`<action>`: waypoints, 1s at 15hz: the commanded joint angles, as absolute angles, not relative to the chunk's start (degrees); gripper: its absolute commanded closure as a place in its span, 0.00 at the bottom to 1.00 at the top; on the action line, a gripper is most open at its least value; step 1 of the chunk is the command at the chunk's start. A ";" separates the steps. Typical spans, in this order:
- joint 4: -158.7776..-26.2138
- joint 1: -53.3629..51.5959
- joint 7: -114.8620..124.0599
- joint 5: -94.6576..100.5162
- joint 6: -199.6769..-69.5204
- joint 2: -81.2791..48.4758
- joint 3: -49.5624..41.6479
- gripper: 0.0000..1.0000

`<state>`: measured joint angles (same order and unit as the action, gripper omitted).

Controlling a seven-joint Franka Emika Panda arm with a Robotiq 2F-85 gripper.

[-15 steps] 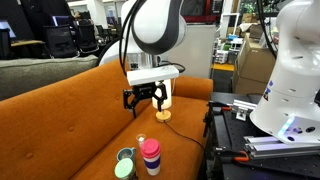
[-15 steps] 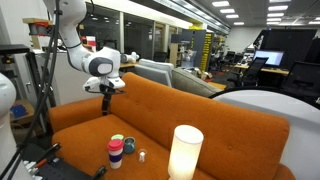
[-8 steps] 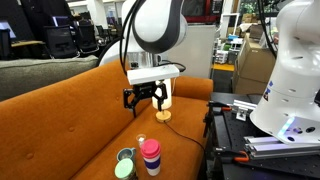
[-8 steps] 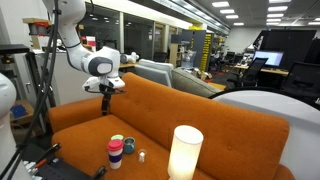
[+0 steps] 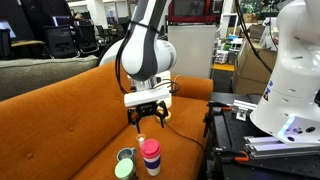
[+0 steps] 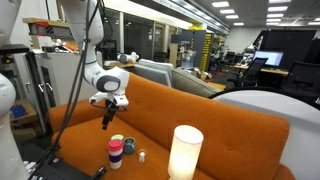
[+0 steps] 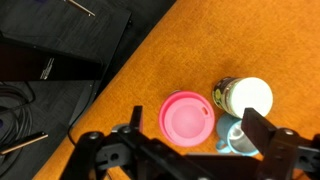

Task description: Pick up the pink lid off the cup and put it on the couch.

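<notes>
Exterior view: the pincer (image 5: 148, 120) hangs above the cup (image 5: 151, 163), jaws spread wide, holding nothing. The pink lid (image 5: 150, 147) sits on the cup, which stands on the couch (image 5: 70, 115). A green-lidded jar stands just beside the cup.

Exterior view: the pincer (image 6: 106, 123) is higher than the cup (image 6: 116, 155) and clear of it. A lamp (image 6: 184, 152) stands near the cup.

Wrist view: the pink lid (image 7: 187, 116) lies between the spread fingers (image 7: 258, 135), untouched.

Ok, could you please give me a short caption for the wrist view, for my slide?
Open gripper poised above the pink lid, with the orange couch beneath.
</notes>
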<state>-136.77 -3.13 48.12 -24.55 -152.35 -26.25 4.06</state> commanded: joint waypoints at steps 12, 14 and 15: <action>-123.26 -2.48 48.75 -29.10 -152.23 -44.45 4.22 0.00; -122.90 -1.89 48.36 -30.13 -153.71 -45.35 4.97 0.00; -122.94 -2.02 48.64 -30.79 -155.55 -45.65 5.00 0.00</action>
